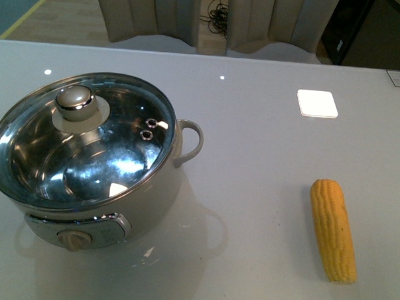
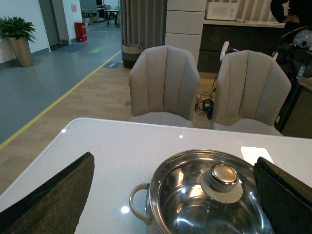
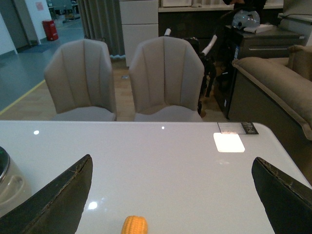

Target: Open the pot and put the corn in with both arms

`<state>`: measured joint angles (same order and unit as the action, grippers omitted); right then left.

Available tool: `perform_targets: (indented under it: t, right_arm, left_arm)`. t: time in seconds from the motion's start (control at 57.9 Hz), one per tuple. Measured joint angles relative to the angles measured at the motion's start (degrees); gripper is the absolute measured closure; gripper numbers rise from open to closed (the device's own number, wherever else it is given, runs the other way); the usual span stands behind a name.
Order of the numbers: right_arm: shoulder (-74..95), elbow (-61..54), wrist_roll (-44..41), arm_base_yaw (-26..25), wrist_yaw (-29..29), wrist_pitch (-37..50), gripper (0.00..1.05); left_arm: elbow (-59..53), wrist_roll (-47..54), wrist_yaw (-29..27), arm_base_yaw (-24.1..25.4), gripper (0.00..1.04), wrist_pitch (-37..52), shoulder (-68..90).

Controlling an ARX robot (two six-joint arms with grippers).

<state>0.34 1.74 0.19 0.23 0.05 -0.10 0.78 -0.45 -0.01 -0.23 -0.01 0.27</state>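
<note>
The cream-white pot (image 1: 160,188) stands at the table's left, closed by a glass lid (image 1: 120,146) with a round steel knob (image 1: 75,100). The yellow corn (image 1: 333,229) lies flat at the right, apart from the pot. Neither arm shows in the front view. My left gripper (image 2: 175,195) is open and empty short of the pot (image 2: 141,202), its fingers (image 2: 53,195) wide apart and well back from the lid knob (image 2: 224,175). My right gripper (image 3: 173,195) is open and empty, with the corn's tip (image 3: 134,225) between its fingers (image 3: 58,195) at the frame's edge.
A white square patch (image 1: 317,103) marks the table at the back right. Two beige chairs (image 2: 165,83) stand behind the table's far edge. A small label card (image 3: 238,127) lies at the far right corner. The pot's side handle (image 1: 192,140) sticks out toward the middle.
</note>
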Motion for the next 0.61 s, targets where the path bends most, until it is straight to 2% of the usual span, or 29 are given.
perform_targets:
  t: [0.605]
  right_arm:
    - [0.0,0.0,-0.02,0.0,-0.02,0.0,0.09]
  left_arm:
    - [0.0,-0.02,0.0,0.0,0.07,0.0,0.0]
